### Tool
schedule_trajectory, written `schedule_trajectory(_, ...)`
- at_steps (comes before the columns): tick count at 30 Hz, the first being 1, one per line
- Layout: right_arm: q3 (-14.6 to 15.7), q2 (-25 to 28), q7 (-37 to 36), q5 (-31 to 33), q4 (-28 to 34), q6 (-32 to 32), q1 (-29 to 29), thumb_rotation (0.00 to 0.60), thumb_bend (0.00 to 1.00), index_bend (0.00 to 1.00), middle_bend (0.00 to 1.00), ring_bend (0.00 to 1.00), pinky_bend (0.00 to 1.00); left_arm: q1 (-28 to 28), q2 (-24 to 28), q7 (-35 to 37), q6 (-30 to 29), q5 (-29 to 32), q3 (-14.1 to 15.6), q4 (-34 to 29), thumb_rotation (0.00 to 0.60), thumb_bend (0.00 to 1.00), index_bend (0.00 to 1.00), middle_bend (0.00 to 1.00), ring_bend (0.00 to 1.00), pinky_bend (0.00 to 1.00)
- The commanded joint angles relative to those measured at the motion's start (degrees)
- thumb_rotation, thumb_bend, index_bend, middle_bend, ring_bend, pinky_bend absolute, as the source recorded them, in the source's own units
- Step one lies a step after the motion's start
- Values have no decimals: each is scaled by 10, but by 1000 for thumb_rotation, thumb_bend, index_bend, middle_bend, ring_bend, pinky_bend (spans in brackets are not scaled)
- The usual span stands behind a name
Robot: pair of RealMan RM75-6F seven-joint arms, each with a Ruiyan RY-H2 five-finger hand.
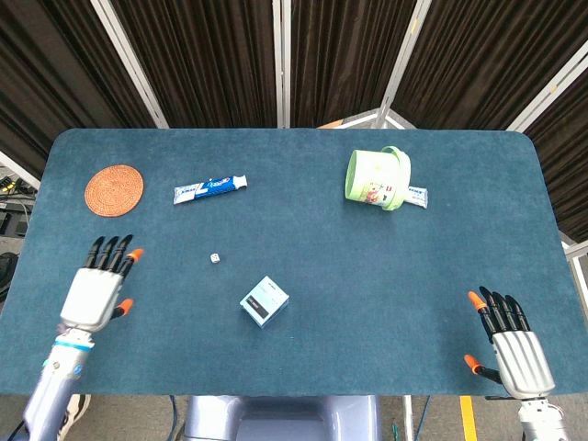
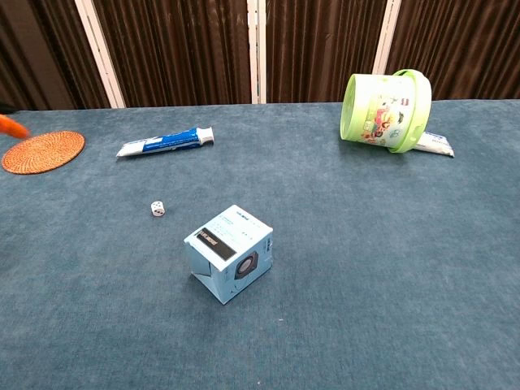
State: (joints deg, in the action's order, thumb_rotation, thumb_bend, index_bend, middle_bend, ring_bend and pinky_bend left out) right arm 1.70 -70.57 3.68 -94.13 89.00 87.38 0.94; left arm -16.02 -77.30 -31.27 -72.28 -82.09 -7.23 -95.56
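At the near edge of the counter (image 1: 367, 276), the right hand (image 1: 514, 349) and the left hand (image 1: 96, 294) are seen with fingers spread, nothing grasped. A woven coaster and a small die (image 1: 214, 259) are found nearest the left hand. Farther off, a toothpaste tube (image 1: 210, 187), light blue box and tipped green bucket (image 1: 377, 178) are seen.

We are seeing only an orange fingertip of the left hand (image 2: 10, 125) at the chest view's left edge. The green bucket (image 2: 382, 110) is hiding most of the second tube (image 2: 433, 145), and the die (image 2: 158, 208) is showing pips too small to read.
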Motion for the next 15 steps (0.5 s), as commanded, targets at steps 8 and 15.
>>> schedule_trajectory(8,-7,15,-24,13,9,-3,3,600,74,0,0,0,0,-131,-66,-69,130,37,-38,93,600,240,331,0,0,0)
schedule_trajectory(15,-15,23,-39,30,9,-9,5,600,73,0,0,0,0,-205,-90,-62,202,11,-26,163,600,238,366,0,0,0)
